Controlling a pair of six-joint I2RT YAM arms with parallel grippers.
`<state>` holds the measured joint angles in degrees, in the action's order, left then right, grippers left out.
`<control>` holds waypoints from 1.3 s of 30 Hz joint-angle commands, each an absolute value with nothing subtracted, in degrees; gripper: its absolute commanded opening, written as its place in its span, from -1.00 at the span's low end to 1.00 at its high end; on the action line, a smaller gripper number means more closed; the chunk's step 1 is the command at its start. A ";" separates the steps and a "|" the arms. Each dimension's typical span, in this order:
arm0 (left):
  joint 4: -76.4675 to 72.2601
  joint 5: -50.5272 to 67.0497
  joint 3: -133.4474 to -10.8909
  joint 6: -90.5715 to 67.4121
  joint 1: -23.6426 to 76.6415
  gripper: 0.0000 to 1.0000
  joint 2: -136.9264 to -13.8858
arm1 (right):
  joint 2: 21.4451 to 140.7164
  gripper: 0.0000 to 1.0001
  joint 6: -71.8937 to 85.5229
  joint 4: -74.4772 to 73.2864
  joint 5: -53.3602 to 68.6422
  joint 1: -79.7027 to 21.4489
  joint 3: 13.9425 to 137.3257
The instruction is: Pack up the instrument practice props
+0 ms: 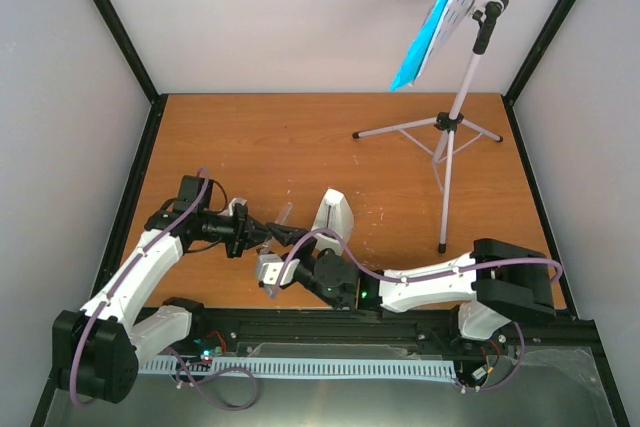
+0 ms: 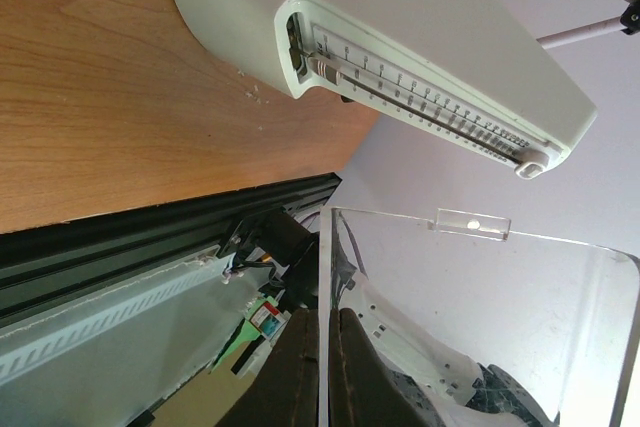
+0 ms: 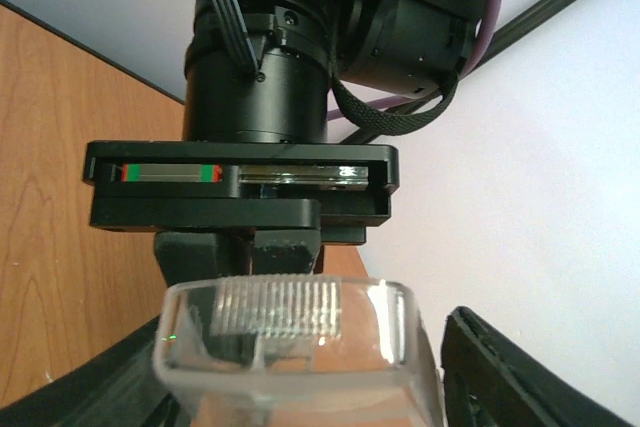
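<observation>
The robot is working on the metronome [image 1: 334, 215] part of the packing job. I think it is putting the clear cover [image 2: 480, 317] back on. The left gripper [image 2: 326, 347] is pinching the edge of the cover between its two dark fingers, so it is closed on the cover and holding it up off the table [image 1: 280, 137]. The metronome is standing near the middle of the table, just to the right of the left gripper. Its front, with the long scale and the swinging rod, is showing bare. The cover is close to it but not touching it. Next, I think the right gripper needs to close on the cover and the left one to let go, before the cover is slid on gently so the metronome does not tip. The right gripper [image 1: 270, 272] is sitting just near of the left one, and it is open, but I cannot tell if it is closing. Far off on the right, the music stand [image 1: 462, 87] is standing on its thin legs, with the blue sheet-music pages [image 1: 425, 42] resting on it, not packed yet.
</observation>
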<state>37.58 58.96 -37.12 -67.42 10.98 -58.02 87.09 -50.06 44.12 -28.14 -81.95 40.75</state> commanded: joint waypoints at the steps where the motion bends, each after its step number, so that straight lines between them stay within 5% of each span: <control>1: 38.55 59.94 -39.81 -67.62 10.81 -0.99 -58.37 | 88.87 0.19 -50.94 46.35 -30.65 -82.31 43.10; 7: 38.43 60.03 -40.26 -66.66 10.81 -0.99 -58.37 | 89.11 -0.09 -50.57 45.76 -31.47 -82.35 43.45; 9: 38.02 59.87 -39.83 -65.55 10.80 -0.82 -58.27 | 88.39 -0.10 -50.14 45.82 -31.32 -82.29 42.89; 10: 37.55 59.73 -39.38 -65.16 10.81 -0.59 -58.19 | 87.69 -0.11 -49.84 45.98 -31.22 -82.35 42.60; 13: 34.62 59.66 -37.02 -64.26 10.77 0.86 -57.76 | 84.28 -0.11 -47.98 45.15 -30.06 -82.28 41.44; 14: 33.66 59.48 -36.35 -63.44 10.74 0.97 -57.90 | 82.74 -0.11 -46.67 43.93 -29.04 -82.22 41.14; 21: 33.19 44.85 -37.05 -49.51 10.72 0.99 -60.29 | 64.73 -0.10 -27.19 25.58 -18.45 -79.60 37.24; 26: 17.60 39.90 -34.59 -43.85 10.88 0.99 -60.78 | 54.11 -0.08 -12.08 7.59 -13.97 -75.82 36.37; 30: -3.77 43.13 -27.46 -44.28 13.62 0.97 -63.42 | 49.34 -0.07 -1.43 -0.44 -12.57 -70.37 33.45; 39: -7.54 40.84 -32.26 -37.51 19.86 0.77 -75.83 | 49.70 -0.07 13.76 -7.12 -0.25 -50.20 29.17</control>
